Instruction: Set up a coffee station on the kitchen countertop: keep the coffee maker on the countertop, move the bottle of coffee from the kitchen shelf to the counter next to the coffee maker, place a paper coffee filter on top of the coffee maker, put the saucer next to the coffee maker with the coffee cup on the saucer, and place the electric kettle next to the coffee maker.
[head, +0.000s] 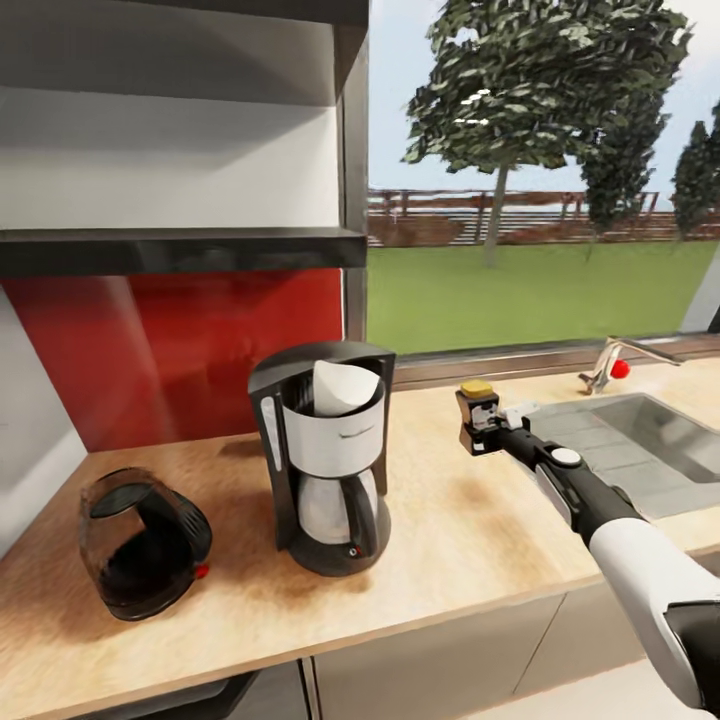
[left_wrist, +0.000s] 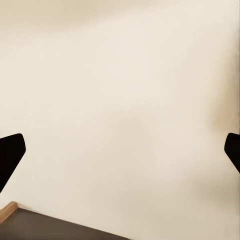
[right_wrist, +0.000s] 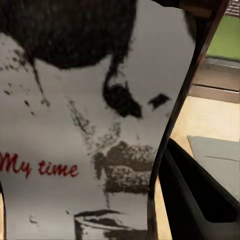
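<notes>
The right gripper (head: 487, 428) pinched the bottle of coffee (head: 477, 412) over the countertop (head: 470, 540), well to the sink side of the coffee maker (head: 325, 455). The bottle looked rigid, probably slick and breakable, best held around its body below the yellow cap. The left gripper (left_wrist: 120, 150) hung spread above the pale floor. A window lay behind the sink.
</notes>
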